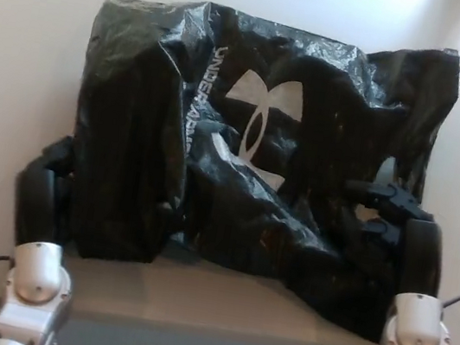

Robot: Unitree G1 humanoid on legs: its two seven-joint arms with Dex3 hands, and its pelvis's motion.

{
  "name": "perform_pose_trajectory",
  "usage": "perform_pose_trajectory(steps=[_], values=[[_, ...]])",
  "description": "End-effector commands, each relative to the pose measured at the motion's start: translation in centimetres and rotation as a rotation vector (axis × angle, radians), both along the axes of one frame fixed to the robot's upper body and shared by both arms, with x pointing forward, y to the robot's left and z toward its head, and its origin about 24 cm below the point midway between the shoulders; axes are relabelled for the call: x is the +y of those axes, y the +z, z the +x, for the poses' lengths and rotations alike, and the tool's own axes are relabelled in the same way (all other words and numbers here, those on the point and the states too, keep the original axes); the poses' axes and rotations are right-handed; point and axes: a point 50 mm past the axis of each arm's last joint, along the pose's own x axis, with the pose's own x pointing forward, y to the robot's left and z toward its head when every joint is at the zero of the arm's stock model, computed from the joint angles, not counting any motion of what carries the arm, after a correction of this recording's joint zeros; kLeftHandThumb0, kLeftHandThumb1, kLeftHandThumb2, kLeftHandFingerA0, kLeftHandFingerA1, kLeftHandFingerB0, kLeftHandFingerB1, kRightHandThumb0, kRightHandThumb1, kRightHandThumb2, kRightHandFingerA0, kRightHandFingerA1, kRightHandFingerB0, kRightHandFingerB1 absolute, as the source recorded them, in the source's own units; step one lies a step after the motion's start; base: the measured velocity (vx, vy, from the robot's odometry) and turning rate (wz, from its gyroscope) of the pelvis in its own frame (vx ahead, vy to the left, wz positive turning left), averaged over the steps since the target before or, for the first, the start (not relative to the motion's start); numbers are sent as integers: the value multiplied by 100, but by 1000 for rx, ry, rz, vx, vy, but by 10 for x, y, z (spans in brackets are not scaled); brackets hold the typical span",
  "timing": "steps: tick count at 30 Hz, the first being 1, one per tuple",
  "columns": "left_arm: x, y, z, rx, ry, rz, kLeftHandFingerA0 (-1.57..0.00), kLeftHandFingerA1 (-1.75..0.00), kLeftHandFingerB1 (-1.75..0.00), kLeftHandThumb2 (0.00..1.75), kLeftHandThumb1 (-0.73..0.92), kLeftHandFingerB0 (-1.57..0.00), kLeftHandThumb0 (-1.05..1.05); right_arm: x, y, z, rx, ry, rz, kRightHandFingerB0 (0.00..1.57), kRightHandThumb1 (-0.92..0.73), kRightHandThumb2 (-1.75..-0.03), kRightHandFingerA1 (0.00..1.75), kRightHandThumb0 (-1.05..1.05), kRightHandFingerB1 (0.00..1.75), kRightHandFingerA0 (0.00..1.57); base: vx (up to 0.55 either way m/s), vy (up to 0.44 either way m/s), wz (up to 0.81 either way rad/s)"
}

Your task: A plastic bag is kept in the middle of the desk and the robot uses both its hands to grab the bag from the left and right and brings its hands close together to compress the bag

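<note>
Crinkled black plastic bag (248, 167) bulges, gripped by left hand (45, 187) and right hand (396, 229).

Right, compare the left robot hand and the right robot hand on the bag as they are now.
The left robot hand presses flat against the bag's left side, its fingers mostly hidden behind the plastic; the right robot hand shows its fingers clearly, curled into the plastic at the right edge. The left sits beside a tall upright fold; the right digs into lower, crumpled folds. Both are black, with silver wrists, and touch the bag.
</note>
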Motion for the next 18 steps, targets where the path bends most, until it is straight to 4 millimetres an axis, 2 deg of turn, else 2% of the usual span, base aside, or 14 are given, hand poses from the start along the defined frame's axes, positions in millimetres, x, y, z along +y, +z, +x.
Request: perform_pose_trajectory(steps=[1,2,4,5,6,7,8,9,13,14,17,18], values=[[-36,-18,-12,76,-88,17,-77,-131,-93,65,78,-68,-33,31,-28,-18,134,79,-34,76,-69,-61,85,-34,65,89,0,0,0],[-46,-17,-13,63,-134,40,-75,-124,-89,64,80,-66,-34,38,-27,-18,128,91,-25,75,-71,-61,82,-34,64,88,0,0,0],[-58,-17,-15,50,-174,73,-74,-123,-86,65,80,-65,-34,43,-24,-16,113,108,-30,75,-72,-61,85,-33,66,86,0,0,0],[-62,-16,-15,43,-178,80,-68,-131,-86,65,81,-64,-35,44,-22,-15,101,113,-40,74,-73,-61,96,-33,69,85,0,0,0],[-63,-16,-16,39,-179,83,-68,-131,-86,65,81,-64,-35,45,-22,-15,96,115,-44,74,-73,-61,96,-33,69,85,0,0,0],[-67,-15,-16,32,-170,54,-64,-144,-89,67,80,-61,-34,45,-21,-15,90,113,-44,75,-73,-60,109,-34,74,83,0,0,0],[-71,-15,-16,32,-164,48,-61,-148,-91,67,81,-59,-33,47,-20,-14,84,111,-40,73,-74,-62,125,-35,82,80,0,0,0],[-73,-15,-16,31,-165,46,-61,-143,-89,68,84,-56,-34,46,-20,-14,80,105,-41,75,-74,-64,138,-36,86,79,0,0,0],[-79,-14,-17,22,-163,37,-57,-146,-92,68,84,-56,-36,46,-18,-15,59,86,-37,71,-76,-64,138,-35,88,77,0,0,0],[-81,-12,-16,15,-163,38,-57,-146,-93,68,84,-53,-34,46,-16,-15,41,85,-35,69,-76,-66,148,-32,90,73,0,0,0],[-81,-10,-14,12,-168,36,-55,-145,-91,67,84,-53,-33,45,-14,-13,34,84,-26,68,-76,-66,146,-32,90,75,0,0,0],[-81,-10,-14,13,-170,40,-54,-151,-92,66,85,-53,-34,44,-14,-13,33,88,-34,69,-76,-66,144,-32,90,76,0,0,0]])
